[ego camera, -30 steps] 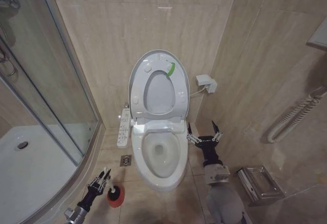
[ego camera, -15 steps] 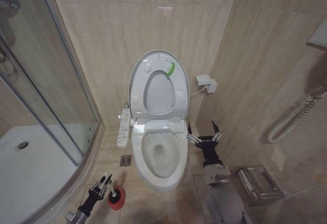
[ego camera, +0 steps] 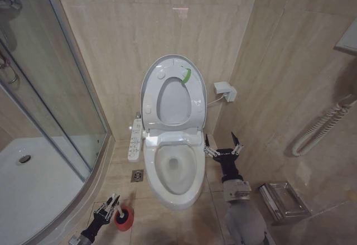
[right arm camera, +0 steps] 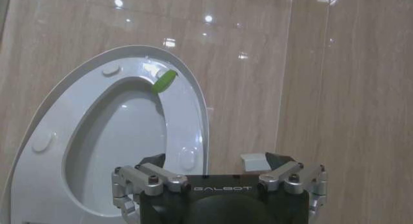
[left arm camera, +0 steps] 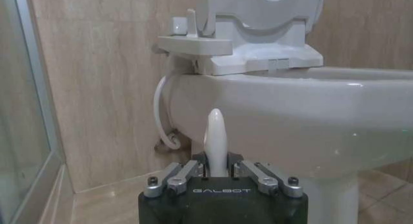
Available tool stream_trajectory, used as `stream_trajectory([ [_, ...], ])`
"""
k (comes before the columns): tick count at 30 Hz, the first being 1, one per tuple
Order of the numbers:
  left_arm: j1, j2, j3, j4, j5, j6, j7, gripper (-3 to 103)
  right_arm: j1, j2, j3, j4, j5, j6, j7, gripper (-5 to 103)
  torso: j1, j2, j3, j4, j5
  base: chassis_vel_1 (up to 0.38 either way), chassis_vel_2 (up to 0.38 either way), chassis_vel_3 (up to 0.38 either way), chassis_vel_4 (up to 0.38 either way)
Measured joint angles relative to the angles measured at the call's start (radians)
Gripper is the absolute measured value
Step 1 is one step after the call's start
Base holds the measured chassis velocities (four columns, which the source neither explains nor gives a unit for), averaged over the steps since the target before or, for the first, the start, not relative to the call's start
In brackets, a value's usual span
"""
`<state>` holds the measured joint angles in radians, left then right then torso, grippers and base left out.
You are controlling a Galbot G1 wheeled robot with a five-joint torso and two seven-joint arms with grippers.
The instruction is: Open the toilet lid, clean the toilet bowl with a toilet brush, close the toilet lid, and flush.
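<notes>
Head view: left pincer clamped on toilet brush handle, upright; toilet bowl lies right-forward (right pincer apart, idle).

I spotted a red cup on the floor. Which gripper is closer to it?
The left gripper: its fingers sit right at the red cup, around the brush handle. The right gripper hangs to the right of the toilet bowl, open.

Beside the toilet bowl, the toilet brush shows just its white handle tip above the left gripper; the bristle head sits hidden in the red cup holder. The picture's edge cuts off the left arm. The toilet lid is cropped in the right wrist view.
</notes>
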<state>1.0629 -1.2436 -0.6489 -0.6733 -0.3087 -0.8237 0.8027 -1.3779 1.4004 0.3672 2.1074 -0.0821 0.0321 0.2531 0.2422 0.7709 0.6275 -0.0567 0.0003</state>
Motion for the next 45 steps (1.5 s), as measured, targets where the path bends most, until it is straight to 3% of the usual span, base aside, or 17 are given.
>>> stream_trajectory([
  [8,-0.011,0.002,0.008,0.064,0.024,-0.002,-0.027,20,0.0,0.0,0.0,0.0,0.0,0.0,0.0,100,0.0,0.0,0.0,0.0003,0.0006,0.0,0.0,0.0,0.0],
  [14,0.017,-0.002,0.026,0.049,0.023,-0.002,-0.039,20,0.0,0.0,0.0,0.0,0.0,0.0,0.0,100,0.0,0.0,0.0,0.0003,0.0004,0.0,0.0,0.0,0.0],
  [15,0.023,-0.004,0.03,0.048,0.024,0.007,-0.042,20,0.0,0.0,0.0,0.0,0.0,0.0,0.0,100,0.0,0.0,0.0,-0.0006,-0.0006,0.0,0.0,0.0,0.0],
  [16,0.032,-0.007,0.034,0.045,0.025,0.006,-0.042,20,0.0,0.0,0.0,0.0,0.0,-0.001,0.0,100,0.0,0.0,0.001,0.0021,-0.0033,0.0,0.0,0.0,0.0],
  [17,0.032,-0.007,0.034,0.045,0.025,0.006,-0.042,20,0.0,0.0,0.0,0.0,0.0,-0.001,0.0,100,0.0,0.0,0.001,0.0021,-0.0033,0.0,0.0,0.0,0.0],
  [19,0.036,-0.006,0.032,0.028,0.018,0.01,-0.049,20,0.0,0.0,0.0,0.0,0.0,0.0,0.0,100,0.0,0.0,0.0,-0.0007,-0.0001,0.0,0.0,0.0,0.0],
  [22,0.046,-0.007,0.036,0.013,0.01,0.01,-0.051,16,0.0,0.0,0.0,0.0,0.0,0.0,0.0,100,0.001,-0.001,0.001,0.0007,-0.0015,0.0,0.0,0.0,0.0],
  [23,0.049,-0.006,0.037,0.002,0.002,0.011,-0.052,16,0.0,0.0,0.0,0.0,0.0,0.0,0.0,100,0.001,0.0,0.0,-0.0004,-0.0014,0.0,0.0,0.0,0.0],
  [25,0.057,-0.005,0.038,-0.013,-0.008,0.011,-0.055,16,0.0,0.0,0.0,0.0,0.0,0.0,0.0,100,0.001,0.0,0.0,0.0005,-0.0006,0.0,0.0,0.0,0.0],
  [35,0.076,-0.005,0.041,-0.059,-0.004,0.011,-0.099,16,0.0,0.0,0.0,0.0,0.0,0.0,0.0,100,0.0,0.0,0.0,0.0002,-0.0004,0.0,0.0,0.0,0.0],
  [36,0.077,-0.005,0.041,-0.059,-0.004,0.015,-0.105,32,0.0,0.0,0.0,0.0,0.0,0.0,0.0,100,0.0,0.0,0.0,0.0002,-0.0004,0.0,0.0,0.0,0.0],
  [42,0.083,-0.004,0.042,-0.044,0.002,0.025,-0.116,32,0.0,0.0,0.0,0.0,0.0,0.0,0.0,100,0.0,0.0,0.0,0.0003,-0.0005,0.0,0.0,0.0,0.0],
  [43,0.089,-0.005,0.042,-0.05,0.002,0.027,-0.118,59,0.0,0.0,0.0,0.0,0.0,0.0,0.0,100,0.0,0.0,0.0,0.0002,-0.0004,0.0,0.0,0.0,0.0],
  [45,0.098,-0.006,0.042,-0.066,0.002,0.03,-0.121,59,0.0,0.0,0.0,0.0,0.0,0.0,0.0,100,0.0,0.0,0.0,0.0003,-0.0004,0.0,0.0,0.0,0.0],
])
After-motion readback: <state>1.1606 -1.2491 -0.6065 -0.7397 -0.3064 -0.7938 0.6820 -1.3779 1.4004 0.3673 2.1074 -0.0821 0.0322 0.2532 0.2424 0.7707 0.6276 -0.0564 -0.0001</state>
